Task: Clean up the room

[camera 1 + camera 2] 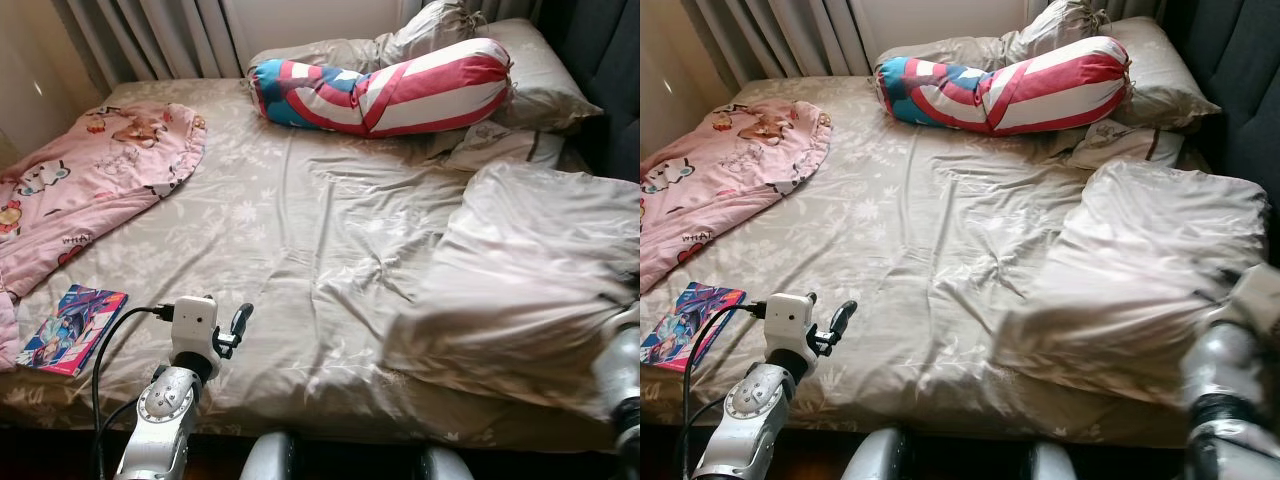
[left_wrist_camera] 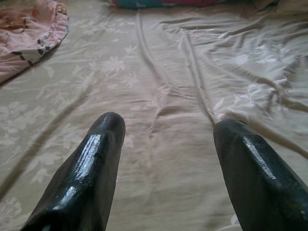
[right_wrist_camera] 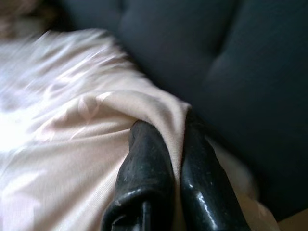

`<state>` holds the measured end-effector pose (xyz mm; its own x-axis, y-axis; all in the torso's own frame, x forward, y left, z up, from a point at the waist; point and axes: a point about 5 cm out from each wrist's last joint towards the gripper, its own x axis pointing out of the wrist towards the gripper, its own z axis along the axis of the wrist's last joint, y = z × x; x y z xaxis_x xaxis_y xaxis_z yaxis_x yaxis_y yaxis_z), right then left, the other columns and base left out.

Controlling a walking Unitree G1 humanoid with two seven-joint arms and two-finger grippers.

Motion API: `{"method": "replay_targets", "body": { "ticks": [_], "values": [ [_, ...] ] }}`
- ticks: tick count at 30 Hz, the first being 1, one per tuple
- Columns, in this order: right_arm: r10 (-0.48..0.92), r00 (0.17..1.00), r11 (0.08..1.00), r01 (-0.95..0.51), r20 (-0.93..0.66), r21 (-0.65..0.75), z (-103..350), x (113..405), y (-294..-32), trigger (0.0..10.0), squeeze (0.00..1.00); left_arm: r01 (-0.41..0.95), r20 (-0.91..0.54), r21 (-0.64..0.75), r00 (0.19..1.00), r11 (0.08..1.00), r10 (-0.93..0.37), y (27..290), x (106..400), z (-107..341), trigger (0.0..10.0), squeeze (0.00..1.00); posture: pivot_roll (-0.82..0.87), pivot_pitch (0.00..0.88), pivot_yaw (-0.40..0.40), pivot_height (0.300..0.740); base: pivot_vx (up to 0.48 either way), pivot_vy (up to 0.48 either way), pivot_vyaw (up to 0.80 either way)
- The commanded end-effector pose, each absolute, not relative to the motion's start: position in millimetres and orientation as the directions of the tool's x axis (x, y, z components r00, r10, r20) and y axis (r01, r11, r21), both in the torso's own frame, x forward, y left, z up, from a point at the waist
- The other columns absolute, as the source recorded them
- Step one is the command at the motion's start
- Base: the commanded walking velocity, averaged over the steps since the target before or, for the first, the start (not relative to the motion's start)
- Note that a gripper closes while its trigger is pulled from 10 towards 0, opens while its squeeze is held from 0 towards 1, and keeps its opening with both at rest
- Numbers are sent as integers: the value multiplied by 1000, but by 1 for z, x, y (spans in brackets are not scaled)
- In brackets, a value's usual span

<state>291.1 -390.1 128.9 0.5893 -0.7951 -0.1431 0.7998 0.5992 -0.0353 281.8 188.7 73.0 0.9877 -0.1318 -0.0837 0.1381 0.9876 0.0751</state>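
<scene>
I'm pinching my right end effector [image 3: 175, 159] onto the beige blanket [image 1: 530, 270] at four o'clock on the bed [image 1: 300, 220] to spread it, while my left end effector [image 2: 168, 163] is hovering spread apart at seven.

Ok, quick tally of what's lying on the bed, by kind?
Beige pillows: 3
Striped bolster: 1
Pink blanket: 1
Beige duvet, pinched by the right gripper: 1
Book: 1
Total: 7
</scene>
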Motion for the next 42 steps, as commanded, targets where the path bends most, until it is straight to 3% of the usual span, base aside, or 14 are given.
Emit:
{"method": "replay_targets", "body": {
  "ticks": [1,11,15,16,17,22,23,24,25,26,29,31,34,42],
  "values": [
    [-865,502,502,864,-20,-42,170,282,-418,10000,0,131,-79,83,989,988,-124,192,282,74,10000,0,-79,42,89,629,0,0,0],
    [-971,233,228,969,46,-98,212,229,-477,10000,0,142,-89,78,987,987,-135,192,282,71,10000,0,-102,47,103,629,0,0,0],
    [-970,239,232,967,53,-106,214,230,-477,10000,16,147,-93,76,986,986,-139,191,282,70,10000,0,-102,47,103,629,0,0,0],
    [-969,243,237,967,54,-98,214,230,-477,10000,682,147,-94,75,986,986,-140,191,282,70,10000,0,-101,47,106,629,0,0,0],
    [-966,250,243,965,58,-102,215,232,-476,10000,1000,147,-95,73,986,986,-140,191,282,70,10000,0,-100,47,106,629,0,0,0],
    [-958,261,248,962,122,-115,225,236,-475,10000,988,144,-98,71,986,987,-137,191,282,69,10000,0,-99,46,107,629,0,0,0],
    [-950,266,243,959,162,-146,230,237,-474,10000,569,144,-98,71,986,987,-137,191,282,69,10000,0,-99,45,106,629,0,0,0],
    [-947,266,240,958,177,-159,232,238,-473,10000,259,145,-99,71,986,987,-137,192,282,69,10000,0,-100,45,105,629,0,0,0],
    [-945,269,240,957,187,-165,233,239,-473,10000,259,145,-99,71,986,987,-137,192,282,69,10000,0,-101,45,105,629,0,0,0],
    [-937,284,257,955,205,-149,235,242,-470,10000,0,145,-99,70,985,987,-138,192,282,69,10000,0,-102,45,105,629,0,0,0],
    [-853,463,438,886,240,-150,230,271,-443,10000,0,146,-102,69,985,987,-139,192,281,68,10000,0,-107,43,104,629,0,0,0],
    [-827,514,490,858,230,-154,226,279,-436,10000,0,146,-102,68,985,987,-138,192,281,68,10000,0,-107,43,104,629,0,0,0],
    [-585,808,801,589,70,-108,168,320,-368,10000,0,142,-112,65,985,988,-134,192,283,66,10000,0,-100,39,97,629,0,0,0],
    [-370,909,929,366,-191,-54,65,312,-275,10000,0,115,-135,52,985,992,-107,197,287,60,10000,0,-78,29,91,634,0,0,0]
  ]
}}
